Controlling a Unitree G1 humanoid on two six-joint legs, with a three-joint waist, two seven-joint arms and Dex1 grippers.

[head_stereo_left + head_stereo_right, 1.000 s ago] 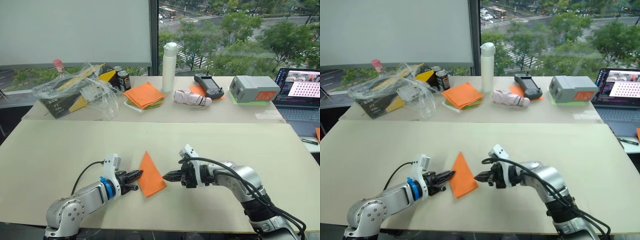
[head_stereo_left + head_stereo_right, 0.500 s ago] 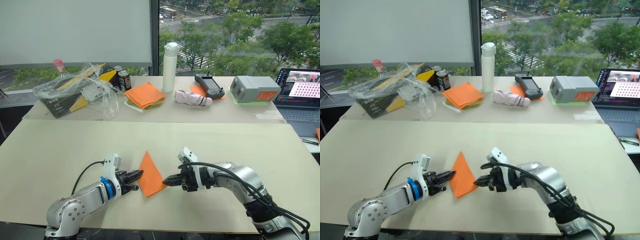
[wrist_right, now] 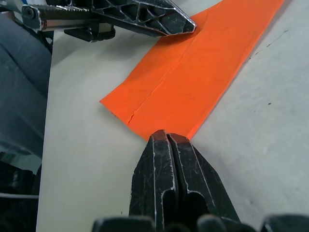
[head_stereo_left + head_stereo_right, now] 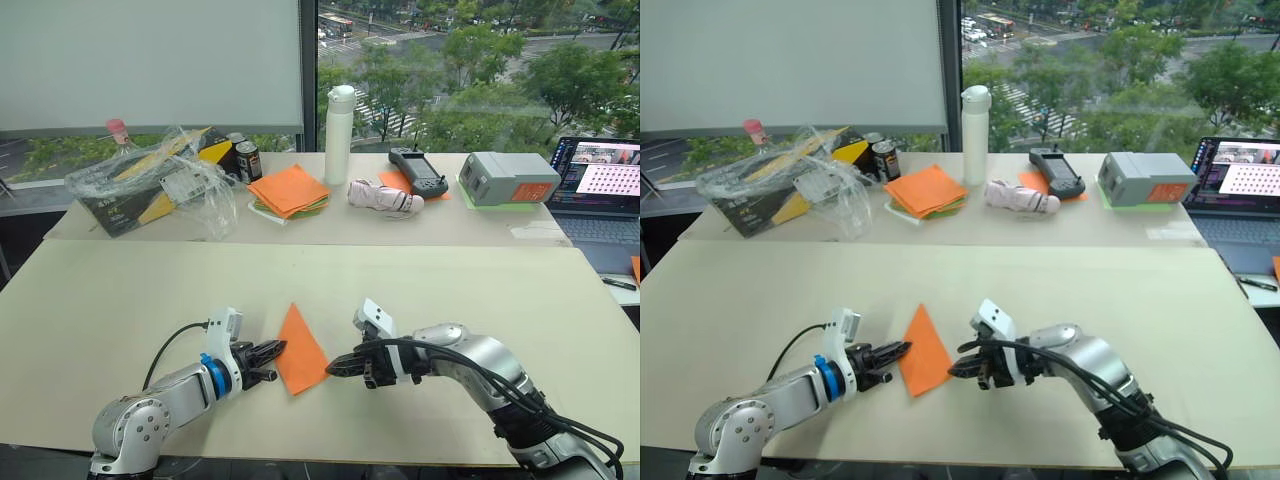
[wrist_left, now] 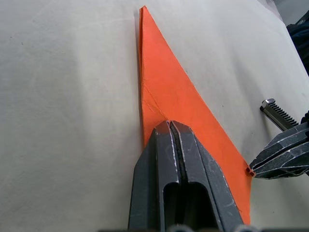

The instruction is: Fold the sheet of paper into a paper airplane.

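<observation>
Lying flat near the front middle of the near table (image 4: 120,290), the paper airplane (image 4: 300,349) is an orange pointed wedge, its tip aimed toward the far side and its wider blunt end toward the near edge, with a crease line running along its length. The left gripper (image 4: 279,350) reaches in from the left with its two black fingers pressed together, their tips resting on the paper's left edge about midway along it; in the left wrist view the closed tips (image 5: 170,126) sit right on the orange surface. The right gripper (image 4: 333,368) comes in from the right, fingers likewise drawn together, and its tips meet the right near corner of the wedge; from the right wrist view they (image 3: 165,137) touch the paper's edge without visibly clamping any of it between them. On the far table (image 4: 300,232) behind stand a stack of orange and green sheets (image 4: 289,191), a white bottle (image 4: 340,134), a black handheld controller (image 4: 417,170), a grey box (image 4: 505,178), a crumpled plastic bag over a yellow-and-black box (image 4: 155,180), and, at the far right, an open laptop (image 4: 600,195).
</observation>
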